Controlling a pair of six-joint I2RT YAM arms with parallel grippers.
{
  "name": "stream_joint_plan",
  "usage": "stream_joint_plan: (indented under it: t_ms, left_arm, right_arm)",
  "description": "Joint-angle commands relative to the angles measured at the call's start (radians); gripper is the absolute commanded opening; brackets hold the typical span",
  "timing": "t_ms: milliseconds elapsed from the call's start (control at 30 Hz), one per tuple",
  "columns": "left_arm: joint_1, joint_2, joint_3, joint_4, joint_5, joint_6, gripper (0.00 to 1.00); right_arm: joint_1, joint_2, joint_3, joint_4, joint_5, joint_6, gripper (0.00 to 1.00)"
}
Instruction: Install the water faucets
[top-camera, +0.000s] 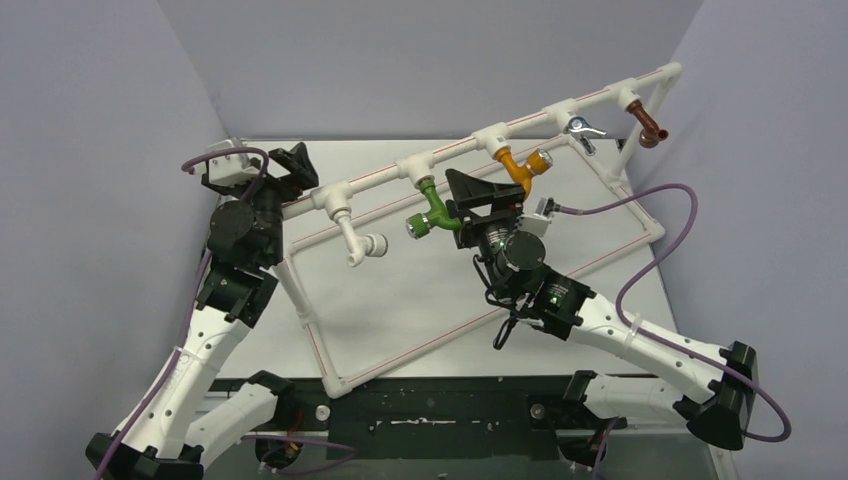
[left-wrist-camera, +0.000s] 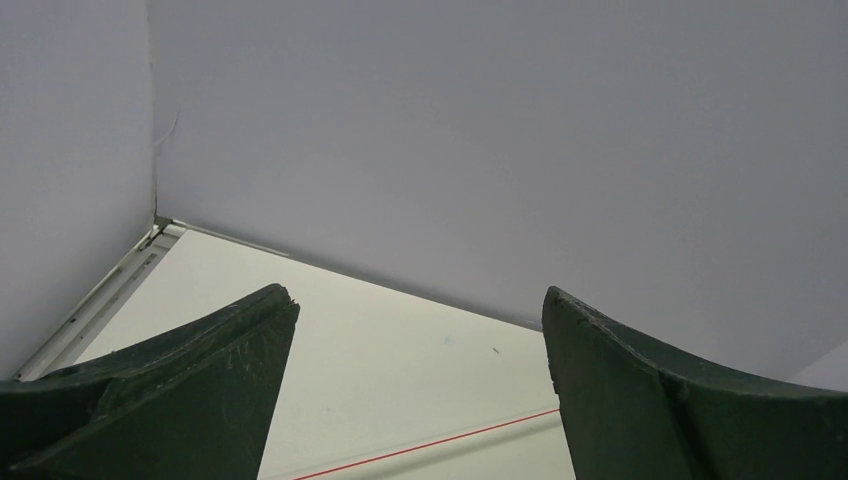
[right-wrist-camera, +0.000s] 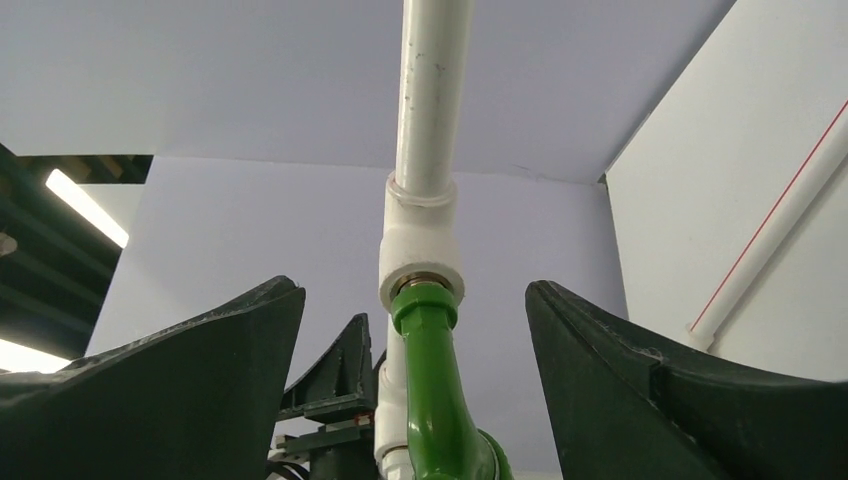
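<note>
Seemingly almost finished: white faucet (top-camera: 355, 242), green faucet (right-wrist-camera: 435, 385), orange faucet (top-camera: 519, 168), silver faucet (top-camera: 583, 128) and brown faucet (top-camera: 649, 126) all hang from the pipe frame (top-camera: 380, 177) across the upper centre. My right tool (right-wrist-camera: 412, 295) is spread around the green faucet. My left tool (left-wrist-camera: 417, 295) is spread and empty.

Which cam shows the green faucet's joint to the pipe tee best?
Right wrist: the green faucet meets the white tee close up, centred between the fingers of the open right gripper. Top external shows the whole faucet but small, joint hard to judge. Left wrist shows none of it.
</note>
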Motion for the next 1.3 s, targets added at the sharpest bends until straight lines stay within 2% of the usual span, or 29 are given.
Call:
stream_joint_plan:
  t_ms: [0, 200, 367, 567, 767, 967, 1267]
  left_arm:
    - [-0.002, 0.021, -0.067, -0.272, 0.043, 0.022, 0.91]
    - [0.008, 0.024, -0.065, -0.273, 0.043, 0.017, 0.91]
    - [0.013, 0.023, -0.065, -0.272, 0.038, 0.016, 0.91]
    - [0.016, 0.022, -0.064, -0.263, 0.033, 0.016, 0.91]
    - [0.018, -0.001, -0.03, -0.234, 0.034, 0.004, 0.92]
    - [0.029, 0.014, 0.076, -0.239, 0.01, 0.017, 0.92]
    - [0.029, -0.026, 0.131, -0.044, 0.005, 0.145, 0.92]
  right_arm:
    - [-0.007, -0.082, -0.009, 0.001, 0.056, -0.139, 0.86]
    - [-0.008, -0.216, -0.063, -0.011, 0.037, -0.389, 0.95]
    - [-0.009, -0.298, -0.074, -0.059, -0.021, -0.668, 0.98]
    - [-0.011, -0.401, -0.092, -0.044, -0.204, -1.072, 0.98]
    - [-0.012, -0.408, 0.018, -0.193, -0.338, -1.39, 0.99]
    - [-0.011, -0.428, 0.058, -0.259, -0.374, -1.587, 1.0]
    - [-0.009, -0.438, 0.057, -0.277, -0.447, -1.739, 1.0]
